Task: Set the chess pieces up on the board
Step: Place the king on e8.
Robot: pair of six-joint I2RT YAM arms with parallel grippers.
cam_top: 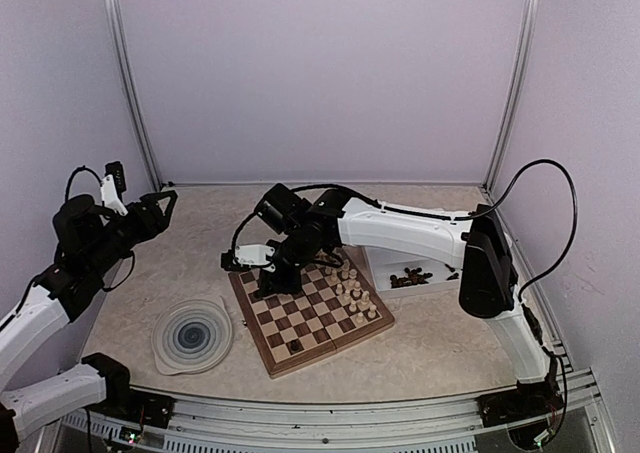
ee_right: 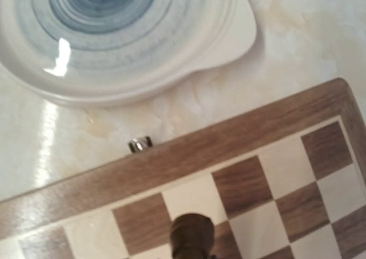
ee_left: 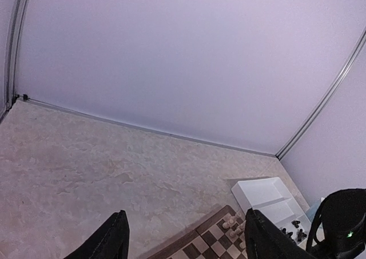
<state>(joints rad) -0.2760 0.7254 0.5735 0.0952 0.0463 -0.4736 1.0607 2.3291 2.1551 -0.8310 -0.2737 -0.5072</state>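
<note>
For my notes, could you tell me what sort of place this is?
Likely a lab robot enclosure: plain walls, aluminium posts, a marbled tabletop, and the left arm and right arm mounted at its near edge.

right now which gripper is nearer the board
right. the right gripper hangs over the board at its left corner. the left gripper is raised well off to the board's left, jaws open, not over it at all.
</note>
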